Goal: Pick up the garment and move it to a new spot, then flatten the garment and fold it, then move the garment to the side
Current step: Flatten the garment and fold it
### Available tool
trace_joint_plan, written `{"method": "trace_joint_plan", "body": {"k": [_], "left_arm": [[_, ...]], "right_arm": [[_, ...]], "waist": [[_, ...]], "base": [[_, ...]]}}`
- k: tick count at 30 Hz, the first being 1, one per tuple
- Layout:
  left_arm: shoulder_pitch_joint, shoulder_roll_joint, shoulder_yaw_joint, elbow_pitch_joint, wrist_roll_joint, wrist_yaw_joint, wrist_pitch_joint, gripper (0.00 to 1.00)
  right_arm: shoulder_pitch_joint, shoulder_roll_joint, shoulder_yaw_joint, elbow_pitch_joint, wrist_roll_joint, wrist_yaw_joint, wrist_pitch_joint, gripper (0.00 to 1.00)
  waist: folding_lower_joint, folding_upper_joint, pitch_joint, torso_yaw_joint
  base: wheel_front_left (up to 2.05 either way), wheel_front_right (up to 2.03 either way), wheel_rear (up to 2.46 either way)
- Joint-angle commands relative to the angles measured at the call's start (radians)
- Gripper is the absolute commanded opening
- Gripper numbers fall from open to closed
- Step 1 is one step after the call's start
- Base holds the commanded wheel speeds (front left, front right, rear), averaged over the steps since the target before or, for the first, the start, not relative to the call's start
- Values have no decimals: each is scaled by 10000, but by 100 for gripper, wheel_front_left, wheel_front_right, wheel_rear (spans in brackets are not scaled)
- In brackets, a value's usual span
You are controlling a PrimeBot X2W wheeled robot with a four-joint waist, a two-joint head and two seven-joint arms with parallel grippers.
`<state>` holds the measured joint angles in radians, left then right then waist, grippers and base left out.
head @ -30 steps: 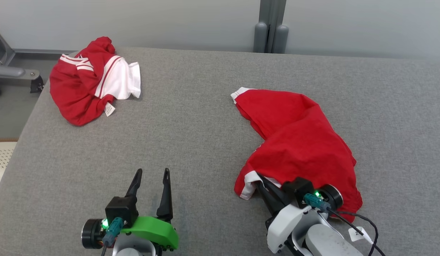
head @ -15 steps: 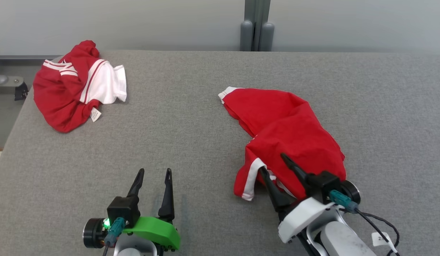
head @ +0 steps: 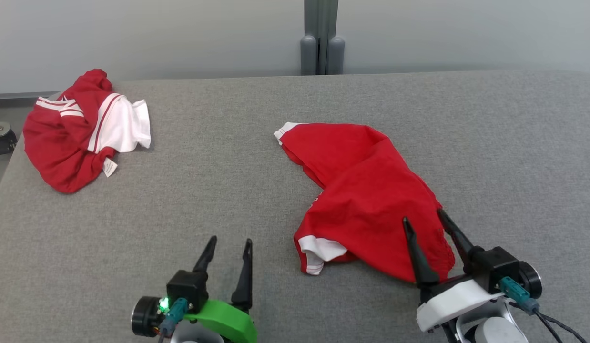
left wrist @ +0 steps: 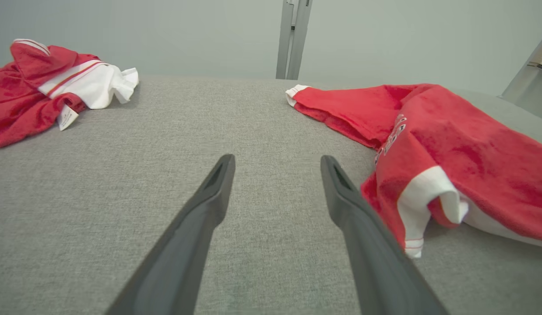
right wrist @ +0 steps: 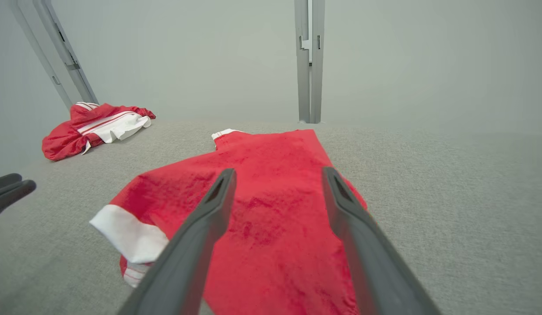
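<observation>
While the red garment (head: pixel 366 190) lies crumpled on the grey tabletop (head: pixel 228 166), the right end effector (head: pixel 422 215) is seen released over the garment's near edge, and the left end effector (head: pixel 230 239), likewise released, left of it.

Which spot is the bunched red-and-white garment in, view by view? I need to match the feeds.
Head view: bunched garment at upper left.
Left wrist view: bunched garment at the upper left edge.
Right wrist view: bunched garment at left, mid-height, small.
Shared landmark: grey post at top centre in all three.
</observation>
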<state>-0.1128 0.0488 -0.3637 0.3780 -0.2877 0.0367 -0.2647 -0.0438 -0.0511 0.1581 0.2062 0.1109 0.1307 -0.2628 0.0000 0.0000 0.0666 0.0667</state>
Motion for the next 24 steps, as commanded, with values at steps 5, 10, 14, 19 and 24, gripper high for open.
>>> {"method": "trace_joint_plan", "body": {"k": [5, 10, 14, 19, 24], "left_arm": [[132, 34, -1147, 524, -448, -621, 6, 100], [-324, 38, -2157, 1069, -1017, -864, 6, 100], [-726, 39, -2590, 1635, -1303, -726, 6, 100], [-1236, 39, -2930, 2239, -1647, -556, 6, 100], [-1602, 41, -3160, 2744, -1895, -411, 6, 98]], "right_arm": [[220, -4, -542, -483, -103, 1, -30, 100], [68, -2, -691, -744, 27, 1, -30, 100], [-21, -1, -773, -939, 90, 1, -30, 100], [-55, -2, -1036, -1176, 109, 1, -30, 100], [-103, 0, -1305, -1335, 88, 1, -30, 100]], "waist": [[0, 0, -1, -108], [0, 0, 82, -341], [0, 0, 184, -678], [0, 0, 380, -1165], [0, 0, 523, -1461]], "base": [[0, 0, 0], [0, 0, 0], [0, 0, 0], [0, 0, 0], [0, 0, 0]]}}
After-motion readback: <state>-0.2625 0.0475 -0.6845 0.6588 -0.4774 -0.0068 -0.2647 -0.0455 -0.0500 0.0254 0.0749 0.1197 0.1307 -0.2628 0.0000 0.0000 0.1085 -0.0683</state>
